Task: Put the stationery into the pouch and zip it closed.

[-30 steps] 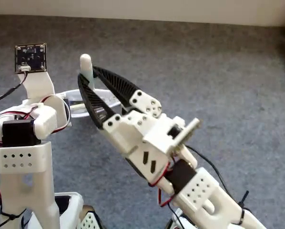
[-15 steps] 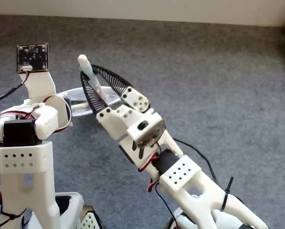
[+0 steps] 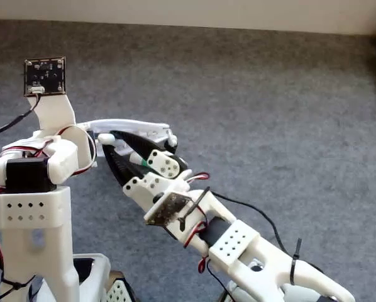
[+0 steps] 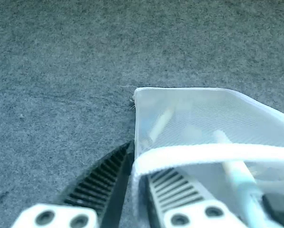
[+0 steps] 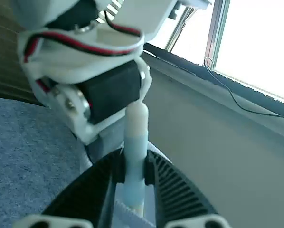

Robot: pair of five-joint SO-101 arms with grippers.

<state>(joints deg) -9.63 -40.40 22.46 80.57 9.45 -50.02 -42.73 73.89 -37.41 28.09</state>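
Gripping the pen point(image 5: 134, 130) tight in the right gripper point(image 5: 132, 173), long axis pointing into the mouth of the pouch point(image 4: 199, 114), its rim pinched fast in the left gripper point(image 4: 136, 159).

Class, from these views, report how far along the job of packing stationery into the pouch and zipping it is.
Done: a pale stick-shaped item appears to lie inside the mesh pouch, whose rim the left gripper clamps. In hand: the right gripper grips a pen, its far end at the pouch mouth. Left: drop the pen in, then zip the pouch, which gapes open.
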